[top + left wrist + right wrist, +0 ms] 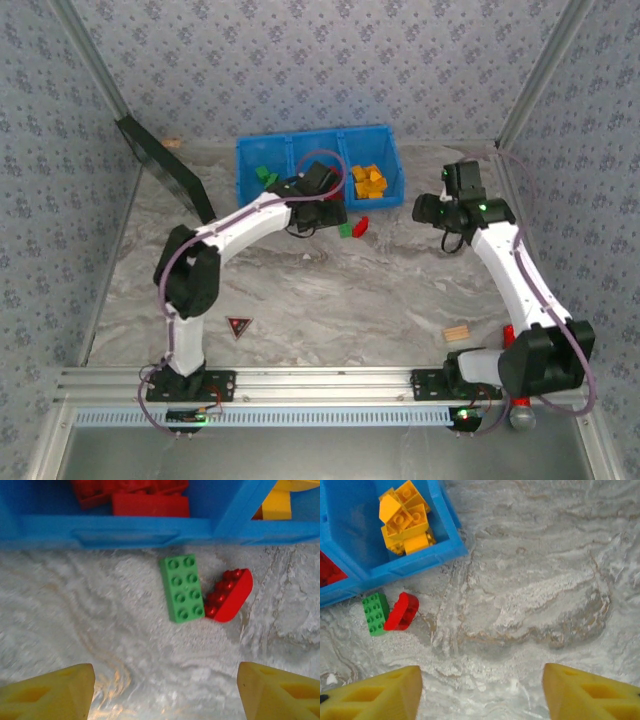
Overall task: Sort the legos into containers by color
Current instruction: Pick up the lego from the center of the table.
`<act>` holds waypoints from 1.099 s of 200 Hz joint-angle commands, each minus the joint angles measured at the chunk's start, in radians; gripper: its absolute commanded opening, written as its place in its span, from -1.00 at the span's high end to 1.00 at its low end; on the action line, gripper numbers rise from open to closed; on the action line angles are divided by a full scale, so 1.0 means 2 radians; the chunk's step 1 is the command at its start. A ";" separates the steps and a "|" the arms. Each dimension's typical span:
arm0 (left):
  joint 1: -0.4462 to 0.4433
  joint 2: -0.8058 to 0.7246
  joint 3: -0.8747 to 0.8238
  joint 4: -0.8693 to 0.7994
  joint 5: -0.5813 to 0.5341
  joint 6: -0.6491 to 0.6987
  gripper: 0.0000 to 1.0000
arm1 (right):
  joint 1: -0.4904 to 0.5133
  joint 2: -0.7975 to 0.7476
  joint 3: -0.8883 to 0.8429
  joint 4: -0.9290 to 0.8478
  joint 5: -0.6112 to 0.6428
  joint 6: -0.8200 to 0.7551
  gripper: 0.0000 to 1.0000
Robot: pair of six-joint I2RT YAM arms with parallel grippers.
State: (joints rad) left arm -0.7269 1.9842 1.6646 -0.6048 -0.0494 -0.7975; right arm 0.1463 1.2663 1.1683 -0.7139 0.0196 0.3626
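A green brick (182,588) lies flat, studs up, on the marbled table (330,290) just outside the blue bin (315,135), at the bin's 6 o'clock. A red brick (230,596) with one rounded edge touches it at its 3 o'clock. The left gripper (165,695) hovers near the pair, which sits at 12 o'clock in its wrist view. Its yellow fingers (55,692) are spread wide with nothing between them. The right gripper (482,695), at the bin's 4 o'clock seen from overhead, is likewise parted and empty above bare table.

Inside the bin, green bricks (265,177) fill the left compartment, red bricks (140,495) the middle one and orange-yellow bricks (405,520) the right one. A black panel (165,170) stands at the table's 10 o'clock. A tan wooden block (456,333) rests at 4 o'clock.
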 commanded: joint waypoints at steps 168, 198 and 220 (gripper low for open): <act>-0.009 0.213 0.232 -0.101 -0.038 -0.006 -0.49 | -0.063 -0.001 -0.066 0.018 -0.123 0.006 -0.71; -0.011 0.223 0.232 -0.092 -0.039 -0.014 -0.46 | -0.066 0.006 -0.064 0.017 -0.127 0.005 -0.69; -0.011 0.235 0.243 -0.095 -0.037 -0.017 -0.41 | -0.066 0.018 -0.060 0.017 -0.127 0.006 -0.67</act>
State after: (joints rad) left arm -0.7391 2.4115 2.1174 -0.7834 -0.1062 -0.8131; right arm 0.0212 1.2778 1.0401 -0.6750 -0.2104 0.3847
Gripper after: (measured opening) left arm 0.720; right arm 0.838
